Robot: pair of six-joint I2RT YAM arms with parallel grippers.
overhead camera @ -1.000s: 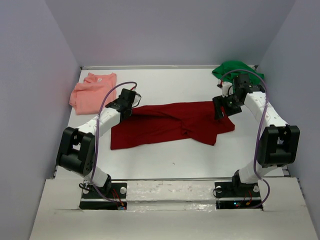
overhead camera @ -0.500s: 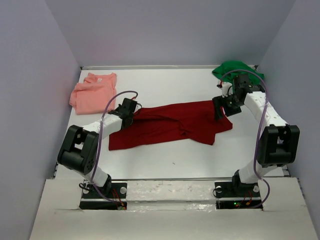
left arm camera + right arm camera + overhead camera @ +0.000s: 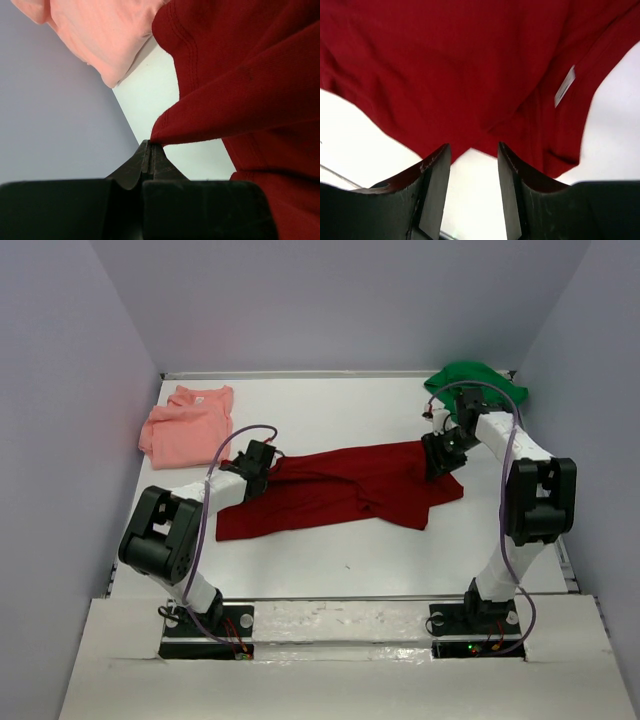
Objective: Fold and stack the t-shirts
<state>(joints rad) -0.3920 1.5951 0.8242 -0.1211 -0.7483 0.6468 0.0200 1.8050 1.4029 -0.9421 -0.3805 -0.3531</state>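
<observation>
Dark red shirt point(image 3: 340, 490) is lying spread out, rumpled, across the middle of the white table point(image 3: 330, 560), running from left to right. Left gripper point(image 3: 262, 464) is sitting at the shirt's left end with its jaws pressed together, pinching a corner of the red cloth. In the left wrist view that corner is pulling up into a peak at the fingertips. Right gripper point(image 3: 440, 462) is hanging over the shirt's right end with its jaws apart. In the right wrist view the red hem is dipping to the fingertips point(image 3: 437, 155) and bare table is showing in the gap, so nothing is clamped. A small white label point(image 3: 564, 86) is showing on the cloth there. Salmon pink shirt point(image 3: 186, 425) is lying folded at the far left corner, right next to the red one. Green shirt point(image 3: 470, 380) is bunching in the far right corner, just behind the right arm.
</observation>
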